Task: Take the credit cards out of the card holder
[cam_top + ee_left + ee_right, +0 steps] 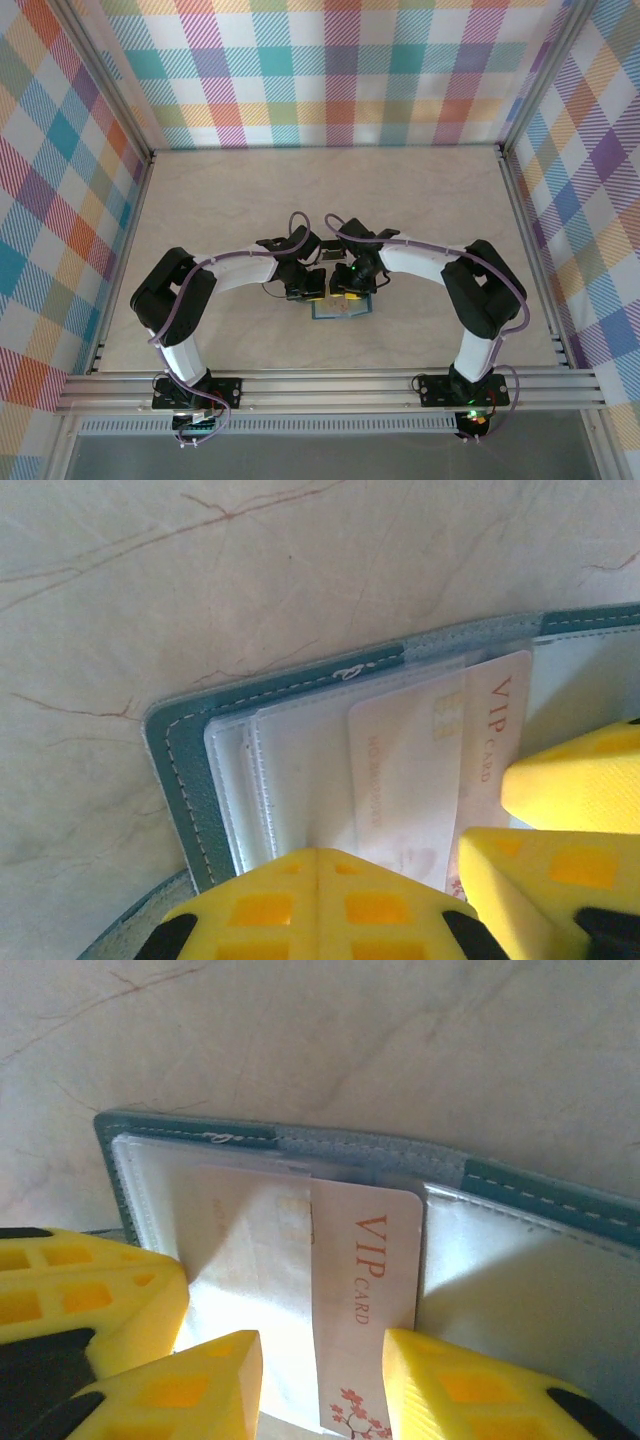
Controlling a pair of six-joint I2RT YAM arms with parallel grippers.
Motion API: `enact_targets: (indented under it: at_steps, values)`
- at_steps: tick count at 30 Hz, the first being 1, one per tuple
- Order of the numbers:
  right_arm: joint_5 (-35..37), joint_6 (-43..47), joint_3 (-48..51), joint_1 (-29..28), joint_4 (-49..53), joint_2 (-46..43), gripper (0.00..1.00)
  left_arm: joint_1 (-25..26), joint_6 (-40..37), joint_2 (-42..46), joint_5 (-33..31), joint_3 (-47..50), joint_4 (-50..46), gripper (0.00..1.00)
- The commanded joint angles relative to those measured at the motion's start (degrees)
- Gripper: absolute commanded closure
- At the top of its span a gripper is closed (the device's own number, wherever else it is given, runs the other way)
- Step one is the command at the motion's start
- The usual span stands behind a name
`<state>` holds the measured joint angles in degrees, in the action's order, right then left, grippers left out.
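The teal card holder [340,311] lies open on the table, its clear inner sleeves facing up [300,770] [520,1270]. A pale credit card marked "VIP card" [365,1290] [495,730] sticks partway out of a sleeve. The rest of the card, with a chip [405,770] [250,1260], sits under clear plastic. My right gripper [322,1375] [350,288] is open, its yellow fingertips [455,1385] straddling the VIP card. My left gripper [318,858] [303,290] is shut, its tips pressed together on the sleeve near the holder's left end.
Both arms meet over the holder at the middle of the pale table [200,200]. A small dark flat thing [335,257] lies just behind the grippers. Plaid walls [340,70] and metal rails [330,385] box the table in.
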<state>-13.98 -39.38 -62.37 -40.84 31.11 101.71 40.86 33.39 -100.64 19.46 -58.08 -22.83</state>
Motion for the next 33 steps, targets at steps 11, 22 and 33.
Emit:
enact_targets:
  at_steps: [11,22,33]
  values:
    - [-0.4,0.7,0.9,1.1,0.4,-1.8,0.62,2.3,-1.2,-0.8,0.6,-6.5,-5.8,1.0]
    - [-3.3,1.5,4.0,2.5,-2.8,-2.0,0.65,3.3,-2.0,-4.2,-2.4,-7.1,-8.9,1.0]
    - [-13.8,0.3,10.1,5.2,-13.8,-3.9,0.7,3.8,-3.5,-6.5,-4.3,-7.3,-11.8,1.0]
